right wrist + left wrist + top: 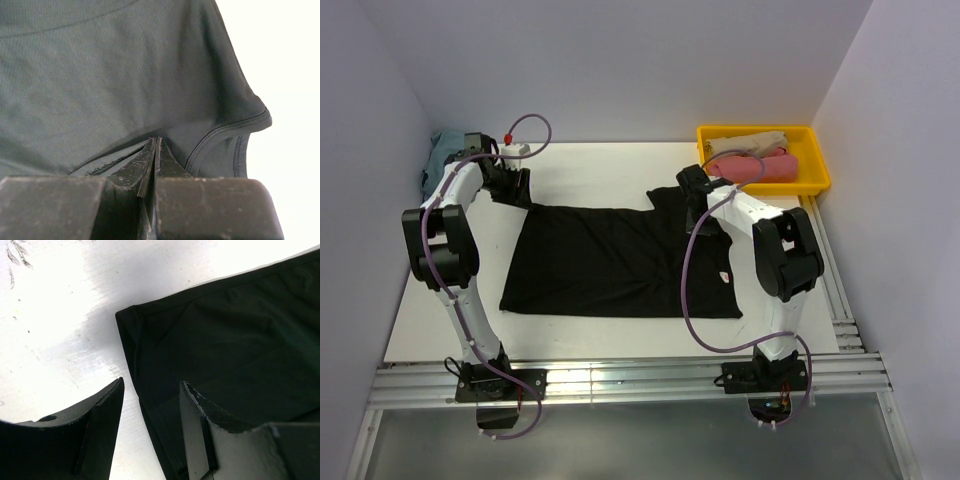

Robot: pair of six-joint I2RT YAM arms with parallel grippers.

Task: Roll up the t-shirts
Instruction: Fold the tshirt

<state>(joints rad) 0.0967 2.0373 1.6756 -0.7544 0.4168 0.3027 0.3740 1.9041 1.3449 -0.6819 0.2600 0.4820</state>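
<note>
The black t-shirt (610,260) lies spread flat on the white table, its small white neck label (723,274) toward the right. My left gripper (515,190) is open at the shirt's far left corner. In the left wrist view the shirt's (225,340) edge runs between the left gripper's (152,382) jaws, one finger over bare table, the other over cloth. My right gripper (692,185) is at the far right sleeve. In the right wrist view it (156,140) is shut, pinching a fold of the black cloth (100,75) near the hemmed sleeve edge.
A yellow bin (815,165) at the back right holds a rolled pink shirt (760,168) and a beige one (745,143). A teal cloth (445,150) lies at the back left corner. White walls close in the table on three sides.
</note>
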